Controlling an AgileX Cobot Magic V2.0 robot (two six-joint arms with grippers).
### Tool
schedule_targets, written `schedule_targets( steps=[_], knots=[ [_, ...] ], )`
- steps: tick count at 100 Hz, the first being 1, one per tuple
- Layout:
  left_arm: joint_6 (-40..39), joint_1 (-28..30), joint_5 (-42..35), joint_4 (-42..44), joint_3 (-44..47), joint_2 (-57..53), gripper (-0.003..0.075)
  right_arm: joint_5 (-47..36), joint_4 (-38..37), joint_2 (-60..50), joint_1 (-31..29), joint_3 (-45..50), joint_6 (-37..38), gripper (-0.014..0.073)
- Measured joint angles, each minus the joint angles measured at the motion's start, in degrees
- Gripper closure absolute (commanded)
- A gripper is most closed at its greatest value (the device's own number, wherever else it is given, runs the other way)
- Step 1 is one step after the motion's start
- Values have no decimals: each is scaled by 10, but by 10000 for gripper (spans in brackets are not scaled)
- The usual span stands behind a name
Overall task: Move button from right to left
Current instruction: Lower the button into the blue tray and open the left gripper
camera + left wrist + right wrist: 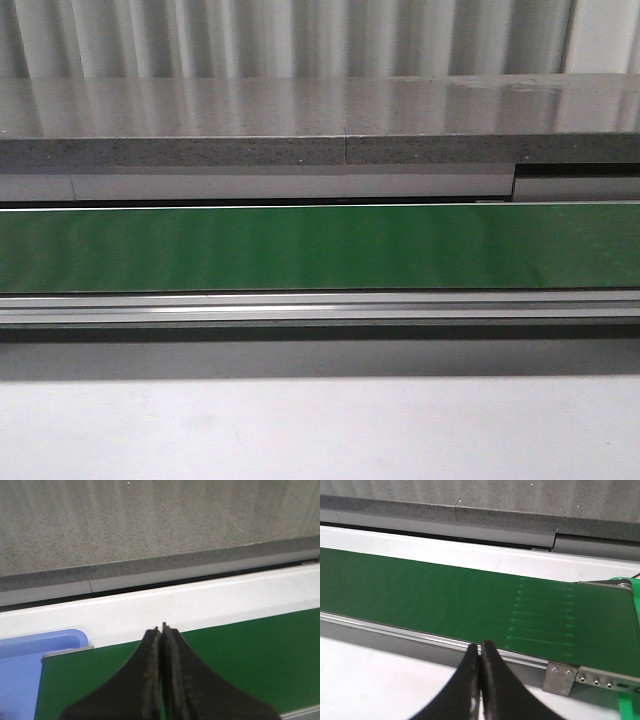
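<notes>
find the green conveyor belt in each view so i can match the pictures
Front view: the flat green conveyor belt runs as a band across the middle.
Left wrist view: it lies behind the closing left gripper.
Right wrist view: it crosses diagonally beyond the shut right gripper.
Shared landmark: the speckled grey stone ledge behind the belt.

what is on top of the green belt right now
Nothing shows on the green belt in any view; no button is visible. The left tool is closing, the right one shut: the left tool over the belt, the right tool near its edge, hiding small patches.

Green conveyor belt (320, 247) runs L-R w/ grey stone ledge (320, 120) behind, white table (320, 430) in front.
</notes>
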Motion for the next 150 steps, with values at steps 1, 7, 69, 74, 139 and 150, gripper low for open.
schedule_targets(
  steps=[1,7,69,74,139,150],
  knots=[
    [-8,0,-10,5,6,-5,740,0,0,0,0,0,0,660],
    [-50,0,-28,36,32,-25,740,0,0,0,0,0,0,660],
    [-162,48,-180,130,317,-286,740,0,0,0,0,0,0,660],
    [-162,56,-188,130,336,-307,740,0,0,0,0,0,0,660],
    [-159,79,-191,125,419,-423,740,0,0,-1,0,1,0,660],
    [-159,79,-189,125,419,-423,740,0,0,-1,0,1,0,660]
  ],
)
